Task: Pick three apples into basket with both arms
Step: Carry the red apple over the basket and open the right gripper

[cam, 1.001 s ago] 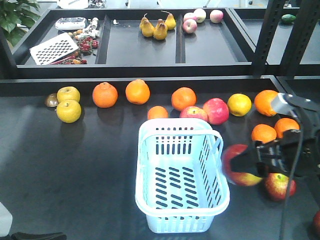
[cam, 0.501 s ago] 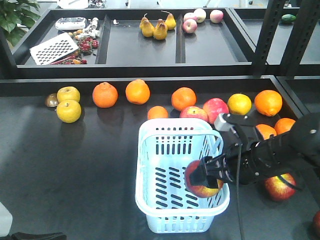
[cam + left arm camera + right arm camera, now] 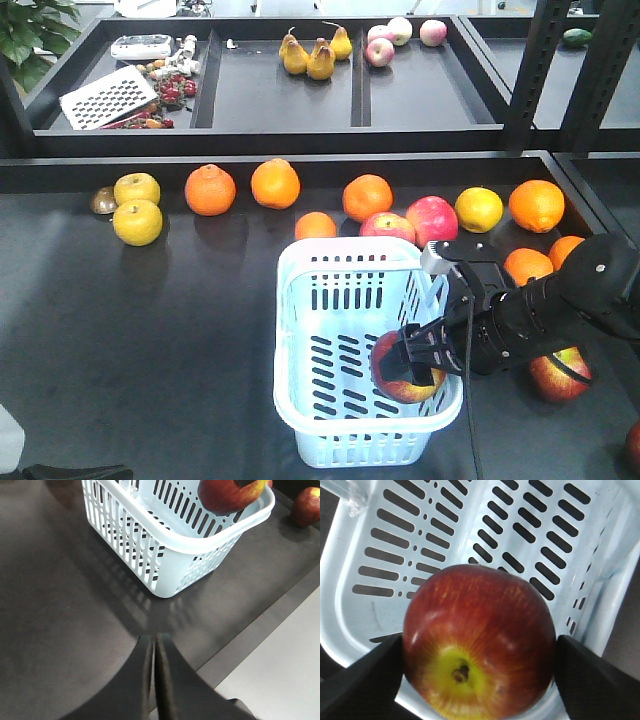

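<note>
My right gripper (image 3: 410, 363) is shut on a dark red apple (image 3: 403, 370) with a yellow-green stem patch, its stem end facing the wrist camera. It holds the apple (image 3: 479, 640) just above the near right part of the pale blue basket (image 3: 300, 300), close to the rim (image 3: 615, 595). The black fingers (image 3: 370, 680) press on both sides of the fruit. A second dark apple (image 3: 560, 374) lies on the table to the right of the basket, partly behind the arm. A third (image 3: 633, 445) shows at the right edge. My left gripper (image 3: 153, 639) is shut and empty, low over the table in front of the basket (image 3: 165, 545).
Oranges (image 3: 275, 183), two pink-red apples (image 3: 432, 220) and yellow fruits (image 3: 137, 222) line the table behind the basket. More oranges (image 3: 527, 265) sit behind my right arm. A shelf with pears (image 3: 308, 55) stands at the back. The table's front edge (image 3: 260, 640) runs near my left gripper.
My right gripper carried the apple leftwards from beside the basket to over its near right part, then sank slightly. The fruit on the table stayed put.
</note>
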You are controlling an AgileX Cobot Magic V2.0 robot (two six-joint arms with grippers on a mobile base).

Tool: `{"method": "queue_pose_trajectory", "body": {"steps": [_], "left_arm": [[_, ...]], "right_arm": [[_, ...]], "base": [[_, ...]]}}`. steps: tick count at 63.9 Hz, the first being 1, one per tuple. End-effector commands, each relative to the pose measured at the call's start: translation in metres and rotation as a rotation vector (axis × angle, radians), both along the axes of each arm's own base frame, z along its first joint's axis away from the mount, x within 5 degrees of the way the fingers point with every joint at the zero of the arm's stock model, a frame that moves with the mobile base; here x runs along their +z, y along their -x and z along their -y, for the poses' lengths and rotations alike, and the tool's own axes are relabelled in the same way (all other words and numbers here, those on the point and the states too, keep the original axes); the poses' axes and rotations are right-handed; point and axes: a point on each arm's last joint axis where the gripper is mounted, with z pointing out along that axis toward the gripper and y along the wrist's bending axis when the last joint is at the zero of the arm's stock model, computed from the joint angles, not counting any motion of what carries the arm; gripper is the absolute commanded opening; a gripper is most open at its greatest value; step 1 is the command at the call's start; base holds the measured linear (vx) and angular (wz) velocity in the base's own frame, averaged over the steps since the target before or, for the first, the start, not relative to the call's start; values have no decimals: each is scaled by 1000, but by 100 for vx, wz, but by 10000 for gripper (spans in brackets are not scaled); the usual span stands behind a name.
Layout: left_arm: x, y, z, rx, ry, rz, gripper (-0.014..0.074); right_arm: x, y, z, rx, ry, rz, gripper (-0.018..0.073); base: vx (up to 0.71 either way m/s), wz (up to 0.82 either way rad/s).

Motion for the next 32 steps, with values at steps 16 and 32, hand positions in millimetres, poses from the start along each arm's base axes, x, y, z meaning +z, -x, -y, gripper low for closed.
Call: {"method": "queue_pose_trajectory", "body": {"steps": [16,32], "left_arm": [[11,-6,0,39,37,43,-8],[11,-6,0,39,37,43,-8]], "right_arm": [[16,-4,-1,-6,-17,77,538],[16,-4,-1,-4,-18,72,537]], "base": [[0,0],[0,0]]}}
